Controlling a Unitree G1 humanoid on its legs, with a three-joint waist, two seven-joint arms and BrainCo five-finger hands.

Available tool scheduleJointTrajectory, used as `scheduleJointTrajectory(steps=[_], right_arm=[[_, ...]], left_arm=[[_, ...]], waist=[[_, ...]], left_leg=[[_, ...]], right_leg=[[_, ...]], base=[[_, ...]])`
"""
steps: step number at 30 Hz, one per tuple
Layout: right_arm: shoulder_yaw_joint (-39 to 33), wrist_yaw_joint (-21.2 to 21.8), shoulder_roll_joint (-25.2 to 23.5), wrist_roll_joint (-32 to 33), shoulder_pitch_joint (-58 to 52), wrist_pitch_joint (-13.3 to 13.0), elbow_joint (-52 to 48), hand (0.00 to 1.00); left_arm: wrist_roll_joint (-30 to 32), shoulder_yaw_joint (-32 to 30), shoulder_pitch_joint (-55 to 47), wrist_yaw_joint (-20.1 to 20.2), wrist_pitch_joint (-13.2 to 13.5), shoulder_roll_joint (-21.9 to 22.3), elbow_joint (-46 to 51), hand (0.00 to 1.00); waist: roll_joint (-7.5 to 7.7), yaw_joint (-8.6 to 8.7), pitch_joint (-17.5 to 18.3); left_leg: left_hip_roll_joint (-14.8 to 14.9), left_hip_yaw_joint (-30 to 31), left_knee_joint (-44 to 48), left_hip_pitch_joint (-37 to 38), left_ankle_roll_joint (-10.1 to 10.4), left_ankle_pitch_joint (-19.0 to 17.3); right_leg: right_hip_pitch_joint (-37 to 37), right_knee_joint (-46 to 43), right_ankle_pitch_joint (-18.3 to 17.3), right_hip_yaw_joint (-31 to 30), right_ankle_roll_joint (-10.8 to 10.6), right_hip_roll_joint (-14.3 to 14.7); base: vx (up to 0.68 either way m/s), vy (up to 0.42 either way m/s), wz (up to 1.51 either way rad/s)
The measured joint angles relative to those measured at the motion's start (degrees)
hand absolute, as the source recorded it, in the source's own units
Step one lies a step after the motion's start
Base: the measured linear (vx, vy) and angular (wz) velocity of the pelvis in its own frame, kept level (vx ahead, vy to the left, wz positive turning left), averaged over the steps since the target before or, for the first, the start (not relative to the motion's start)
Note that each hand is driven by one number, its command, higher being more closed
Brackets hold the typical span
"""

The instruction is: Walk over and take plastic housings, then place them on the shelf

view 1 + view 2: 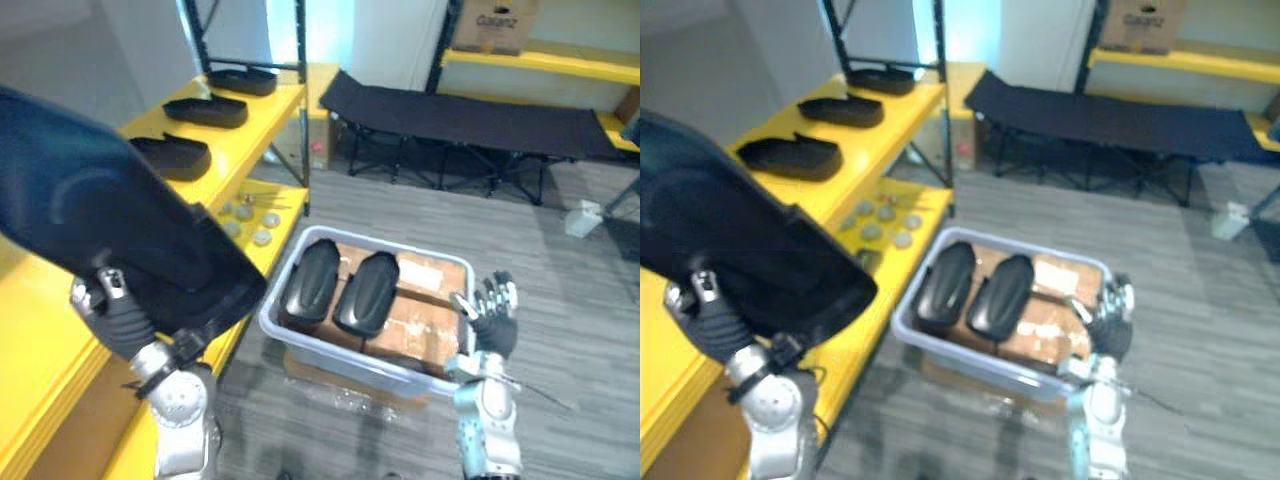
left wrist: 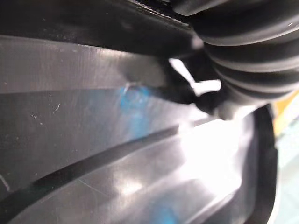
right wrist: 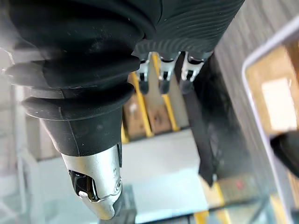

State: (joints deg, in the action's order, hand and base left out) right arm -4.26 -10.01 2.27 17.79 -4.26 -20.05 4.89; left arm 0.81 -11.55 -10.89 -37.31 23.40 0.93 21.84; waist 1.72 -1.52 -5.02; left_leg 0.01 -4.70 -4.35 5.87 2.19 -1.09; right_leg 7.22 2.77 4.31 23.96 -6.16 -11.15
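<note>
My left hand (image 1: 104, 300) is raised at the lower left, shut on the edge of a large black plastic housing (image 1: 110, 215) that hangs over the yellow shelf (image 1: 272, 108). The left wrist view looks along the housing's glossy inner face (image 2: 93, 140). Three more black housings lie on the shelf's top level (image 1: 175, 155) (image 1: 206, 110) (image 1: 241, 80). Two others (image 1: 309, 280) (image 1: 365, 292) lie side by side in a grey crate (image 1: 340, 357) on the floor. My right hand (image 1: 495, 315) hovers at the crate's right corner, open and holding nothing, its fingers (image 3: 161, 74) straight.
Cardboard boxes (image 1: 425, 315) fill the crate under the housings. Several small round parts (image 1: 245, 215) lie on the shelf's lower level. A black folding cot (image 1: 460, 120) stands behind the crate. A cardboard box (image 1: 495, 25) sits on a far yellow shelf. A white container (image 1: 582, 217) stands on the floor.
</note>
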Motion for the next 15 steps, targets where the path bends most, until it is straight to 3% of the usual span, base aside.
scheduleJointTrajectory(steps=[3,9,13,15], right_arm=[[2.31,1.93,0.14,0.17,1.06,0.08,0.50,0.00],[8.23,4.33,0.07,0.32,3.92,0.40,3.62,0.00],[10.64,5.19,0.29,-2.84,6.42,1.37,3.54,0.00],[10.55,5.27,0.70,-2.69,7.69,2.46,3.52,0.00]], left_arm=[[0.17,-3.98,-2.02,-0.04,0.02,0.60,1.90,1.00],[0.03,-10.30,-7.49,0.53,0.13,3.03,4.61,1.00],[-1.62,-14.80,-8.27,4.52,0.57,3.24,5.18,1.00],[-3.50,-15.75,-8.94,5.23,0.83,3.27,5.18,1.00]], waist=[[0.33,-1.08,0.18],[0.76,-4.86,0.28],[1.93,-7.25,-0.06],[2.30,-7.53,-0.22]], left_leg=[[-0.89,2.98,0.05,-0.92,-0.37,0.46],[-2.28,8.91,0.84,-2.12,-0.71,0.85],[-2.84,12.12,1.01,-3.16,-1.09,1.33],[-3.03,13.33,1.30,-3.14,-1.12,1.42]], right_leg=[[0.96,0.00,-0.63,3.08,-0.70,-0.81],[3.58,-0.19,-0.72,8.79,-0.81,-1.77],[4.30,-0.94,-0.84,11.85,-0.62,-2.02],[4.89,-1.52,-0.95,12.22,-0.46,-2.17]], base=[[0.00,0.001,0.50],[0.01,0.010,0.52],[0.01,0.017,0.48],[0.01,0.024,0.40]])
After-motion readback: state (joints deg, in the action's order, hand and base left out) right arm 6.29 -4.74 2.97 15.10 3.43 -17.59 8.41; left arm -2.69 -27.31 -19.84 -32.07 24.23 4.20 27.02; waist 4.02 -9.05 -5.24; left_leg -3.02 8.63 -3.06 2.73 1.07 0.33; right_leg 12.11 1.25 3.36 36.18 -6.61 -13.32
